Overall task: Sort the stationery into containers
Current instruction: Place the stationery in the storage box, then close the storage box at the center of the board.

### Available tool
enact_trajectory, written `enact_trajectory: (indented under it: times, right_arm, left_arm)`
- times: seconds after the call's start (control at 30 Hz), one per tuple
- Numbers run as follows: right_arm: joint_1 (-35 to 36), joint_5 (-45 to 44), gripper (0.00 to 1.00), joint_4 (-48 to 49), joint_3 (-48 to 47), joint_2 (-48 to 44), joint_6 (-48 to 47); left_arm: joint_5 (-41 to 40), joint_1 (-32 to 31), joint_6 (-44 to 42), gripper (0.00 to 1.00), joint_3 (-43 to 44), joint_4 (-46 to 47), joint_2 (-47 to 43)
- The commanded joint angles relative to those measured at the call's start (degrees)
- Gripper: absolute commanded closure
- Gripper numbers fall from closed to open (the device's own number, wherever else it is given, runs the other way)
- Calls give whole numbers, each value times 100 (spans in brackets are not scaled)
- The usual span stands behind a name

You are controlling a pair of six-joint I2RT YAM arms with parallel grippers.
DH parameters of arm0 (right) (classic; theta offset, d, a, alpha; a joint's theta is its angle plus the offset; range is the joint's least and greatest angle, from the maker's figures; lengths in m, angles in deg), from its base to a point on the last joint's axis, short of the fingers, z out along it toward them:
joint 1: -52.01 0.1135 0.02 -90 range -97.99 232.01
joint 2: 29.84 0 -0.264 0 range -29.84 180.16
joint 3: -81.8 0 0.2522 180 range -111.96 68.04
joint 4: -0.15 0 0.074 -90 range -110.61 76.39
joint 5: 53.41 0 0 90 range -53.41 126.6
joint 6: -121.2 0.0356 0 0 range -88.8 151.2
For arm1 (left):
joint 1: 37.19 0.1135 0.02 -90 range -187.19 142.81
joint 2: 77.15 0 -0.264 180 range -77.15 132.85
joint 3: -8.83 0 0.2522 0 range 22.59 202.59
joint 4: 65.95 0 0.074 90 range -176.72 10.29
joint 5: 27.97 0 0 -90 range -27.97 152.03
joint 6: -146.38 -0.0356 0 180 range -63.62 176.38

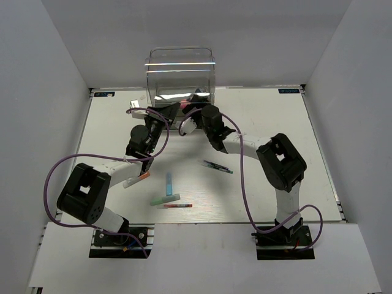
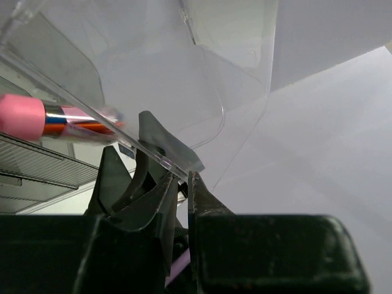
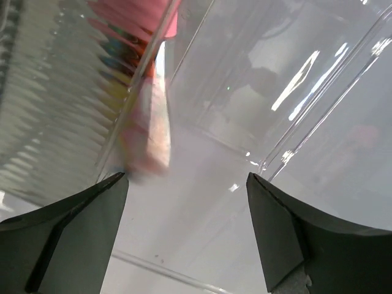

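The clear plastic container (image 1: pixel 180 73) stands at the table's far middle. My left gripper (image 1: pixel 154 117) is at its front left, shut on a clear plastic edge (image 2: pixel 153 153) of the container. A fat pink marker (image 2: pixel 24 116) lies behind that plastic. My right gripper (image 1: pixel 193 122) is open and empty at the container's front. In the right wrist view (image 3: pixel 187 177) it faces the clear walls, with the blurred pink marker (image 3: pixel 147 131) just past its left finger. On the table lie a white orange-tipped marker (image 1: pixel 136 179), a light blue one (image 1: pixel 168 182), a teal-green one (image 1: pixel 165 199), a thin red pen (image 1: pixel 177 206) and thin dark pens (image 1: pixel 217 166).
Ribbed see-through drawers (image 2: pixel 37 165) show at the left of the left wrist view. Purple cables (image 1: pixel 67 165) loop beside both arms. White walls enclose the table on three sides.
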Motion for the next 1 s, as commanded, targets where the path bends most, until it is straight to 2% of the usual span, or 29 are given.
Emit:
enact_trajectory:
  times: [0.0, 0.1, 0.17, 0.33, 0.43, 0.47, 0.5, 0.57, 0.6, 0.63, 0.7, 0.8, 0.83, 0.87, 0.9, 0.93, 0.97]
  right_arm:
    - [-14, 286, 16, -91, 336, -261, -932]
    - [20, 681, 18, -21, 556, -472, -634]
    - [-41, 1329, 21, 206, 846, -779, -318]
    - [-50, 2290, 21, 699, 1847, -1263, 200]
    - [-50, 2694, 28, 552, 2025, -1579, 631]
    - [-50, 2878, 33, 333, 2182, -1850, 946]
    - [-41, 3036, 50, 174, 2201, -1931, 1062]
    - [-67, 3230, 71, -457, 2288, -2263, 1360]
    - [-50, 3283, 83, -608, 2298, -2353, 1867]
    - [-50, 3371, 100, -923, 2289, -2432, 2054]
    - [-41, 3363, 100, -1434, 2254, -2721, 2878]
    - [-50, 3591, 100, -2759, 2018, -3064, 3698]
    - [-58, 3644, 100, -2885, 2008, -3161, 4448]
    - [-76, 3670, 100, -3060, 1999, -3214, 4682]
    - [-76, 3671, 100, -3097, 2086, -3398, 4910]
    - [-102, 3653, 100, -3071, 2156, -3452, 5504]
    - [-85, 3592, 91, -3010, 2322, -3513, 5667]
  left_arm:
    - [-43, 5, -49, 100, 145, 265, -321]
    - [-43, 5, -49, 100, 145, 265, -321]
    - [-43, 5, -49, 100, 145, 265, -321]
    - [9, 5, -49, 100, 206, 212, -268]
    - [62, 5, -49, 100, 206, 212, -268]
    - [62, 5, -49, 100, 206, 212, -268]
    - [62, 5, -49, 100, 206, 160, -268]
    - [62, 5, -49, 100, 206, 160, -268]
    - [10, 5, -49, 100, 137, 160, -268]
    - [9, 5, -49, 100, 136, 160, -268]
    - [9, 5, 4, 100, 22, 81, -268]
    - [-43, 5, 127, 100, -83, -208, -268]
    - [-43, 5, 127, 99, -136, -279, -268]
    - [-43, 5, 179, 97, -137, -367, -216]
    - [-43, 5, 267, 94, -137, -472, -215]
    - [-43, 5, 268, 81, -137, -699, -215]
    - [-43, 5, 338, 75, -137, -832, -163]
